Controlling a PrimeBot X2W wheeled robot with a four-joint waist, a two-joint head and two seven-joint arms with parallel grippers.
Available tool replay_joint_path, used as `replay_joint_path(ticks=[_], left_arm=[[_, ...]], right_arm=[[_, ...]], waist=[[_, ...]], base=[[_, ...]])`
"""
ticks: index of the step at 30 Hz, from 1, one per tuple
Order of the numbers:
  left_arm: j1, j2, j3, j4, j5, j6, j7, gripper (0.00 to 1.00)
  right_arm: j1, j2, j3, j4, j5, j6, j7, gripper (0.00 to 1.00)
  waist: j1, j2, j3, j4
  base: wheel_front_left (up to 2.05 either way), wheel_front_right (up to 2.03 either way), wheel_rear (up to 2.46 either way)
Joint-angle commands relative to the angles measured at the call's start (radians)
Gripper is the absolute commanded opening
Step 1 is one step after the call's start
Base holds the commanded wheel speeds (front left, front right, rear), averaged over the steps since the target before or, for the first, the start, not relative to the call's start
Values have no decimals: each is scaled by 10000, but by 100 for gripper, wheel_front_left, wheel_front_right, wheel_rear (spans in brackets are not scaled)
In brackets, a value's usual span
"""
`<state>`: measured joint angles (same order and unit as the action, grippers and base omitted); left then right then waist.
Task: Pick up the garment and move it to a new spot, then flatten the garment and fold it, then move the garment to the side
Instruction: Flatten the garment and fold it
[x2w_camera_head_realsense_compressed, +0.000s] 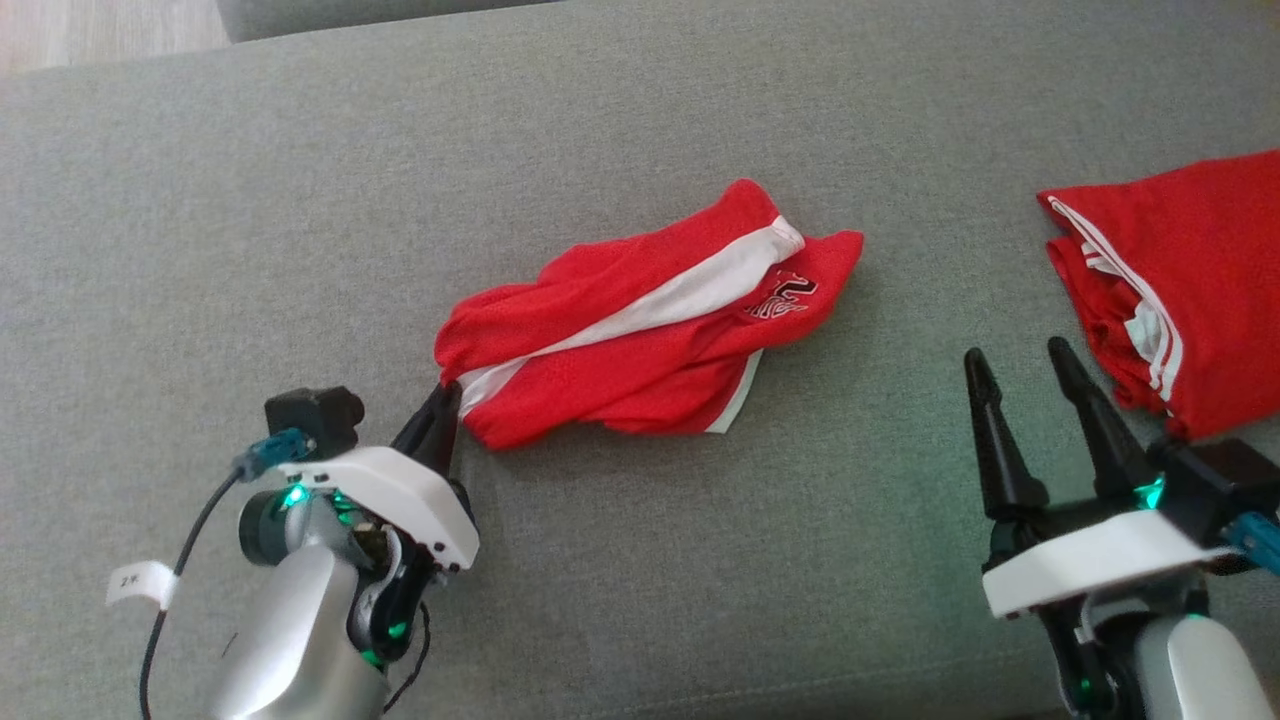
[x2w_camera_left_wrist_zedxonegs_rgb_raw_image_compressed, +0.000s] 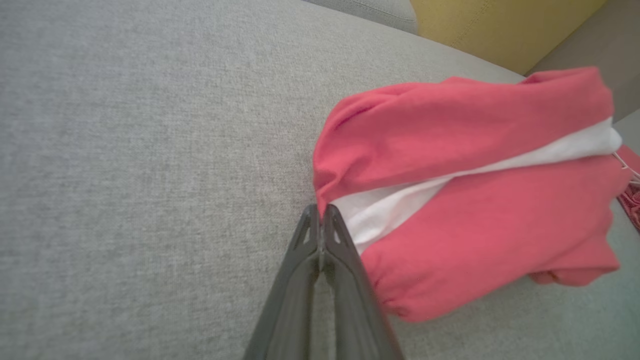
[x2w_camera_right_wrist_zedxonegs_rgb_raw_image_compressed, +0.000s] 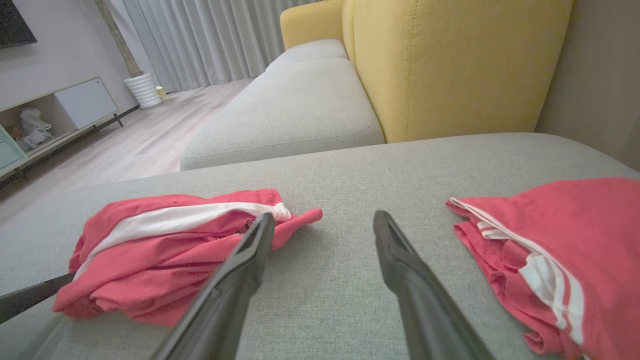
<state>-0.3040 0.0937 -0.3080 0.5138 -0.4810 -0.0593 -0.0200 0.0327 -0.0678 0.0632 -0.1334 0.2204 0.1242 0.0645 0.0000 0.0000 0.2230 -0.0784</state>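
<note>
- My left hand (x2w_camera_head_realsense_compressed: 440, 405) is sitting closed at the garment's (x2w_camera_head_realsense_compressed: 650, 320) corner; I can't tell if it's gripping.
- My right hand (x2w_camera_head_realsense_compressed: 1017, 352) is hovering open; moving, flattening, folding are pending.

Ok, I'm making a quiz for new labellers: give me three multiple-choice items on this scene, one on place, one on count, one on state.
1. Where does the crumpled red garment with a white stripe lie? A on the grey fabric cushion B in a basket C on a table
2. How many red garments lie on the cushion? A one B two C three
3. How does the left gripper stand? A wide open B half open C shut at the garment's edge
Key: 1 A, grey weave surrounds it; 2 B, a second red striped garment lies to its right; 3 C, its fingertips meet at the stripe's end.
</note>
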Motion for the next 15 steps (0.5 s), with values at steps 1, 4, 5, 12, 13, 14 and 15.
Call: replay_joint_path(ticks=[1, 4, 5, 12, 13, 14, 15], left_arm=[[-441, 103, 301, -194, -37, -59, -41, 0], [-489, 116, 266, -200, 24, -48, -255, 0], [-498, 116, 252, -213, 57, -25, -335, 0], [-724, 17, 6, -312, 197, 18, -571, 0], [-798, -18, -72, -326, 226, 10, -594, 0], [-882, -52, -149, -340, 256, 7, -612, 0], [-975, -86, -225, -348, 279, 2, -622, 0]], right_arm=[[-359, 16, 151, -319, 76, 65, -105, 100], [-440, 27, 70, -239, 170, 65, -128, 100], [-507, 3, 33, -181, 203, 65, -143, 100], [-1899, -791, 113, 1346, 615, 65, -81, 100], [-2226, -924, 221, 1680, 742, 65, -58, 100], [-2574, -1067, 360, 2039, 877, 65, -5, 100], [-2934, -1177, 526, 2438, 1078, 65, 135, 100]], waist=[[0, 0, -5, 15], [0, 0, -21, 38], [0, 0, -31, 46], [0, 0, 122, 398], [0, 0, 170, 490], [0, 0, 243, 577], [0, 0, 327, 667]], base=[[0, 0, 0], [0, 0, 0], [0, 0, 0], [0, 0, 0], [0, 0, 0], [0, 0, 0], [0, 0, 0]])
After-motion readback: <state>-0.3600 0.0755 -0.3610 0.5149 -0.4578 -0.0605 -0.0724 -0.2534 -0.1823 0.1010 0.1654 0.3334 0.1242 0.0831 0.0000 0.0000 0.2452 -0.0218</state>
